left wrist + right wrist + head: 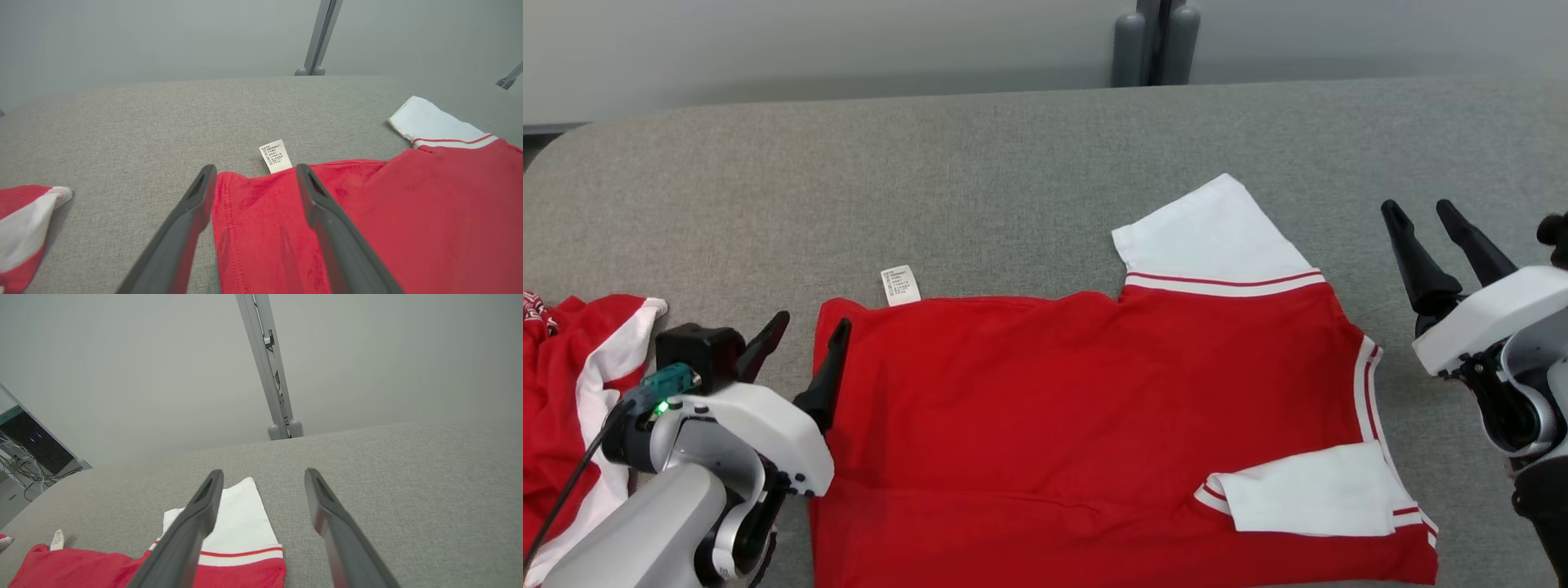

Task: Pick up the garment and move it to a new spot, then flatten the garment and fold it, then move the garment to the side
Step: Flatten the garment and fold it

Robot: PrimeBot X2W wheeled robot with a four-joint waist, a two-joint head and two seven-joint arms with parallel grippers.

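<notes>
red garment [1054,408] is lying spread flat on the grey counter [1013,163], running from centre toward 5 o'clock in the head view. one white sleeve [1307,490] is lying folded in over the body at 4 o'clock. the other sleeve [1209,237] is sticking out at 1 o'clock. a care label [901,286] is poking out at the cloth's 10 o'clock corner. a second garment [564,392] is lying bunched at 9 o'clock, apart.

left gripper [813,322] is being held at 8 o'clock, jaws spread wide and empty, straddling the corner hem; contact with the cloth cannot be told. right gripper [1417,208] is being held at 3 o'clock, just off the cloth, jaws wide, nothing gripped.

judgement: flattening looks done and folding is being worked. the next move is likely calling for the outstretched sleeve or the left edge to be pinched low and carried across without the flat lay being dragged.
</notes>
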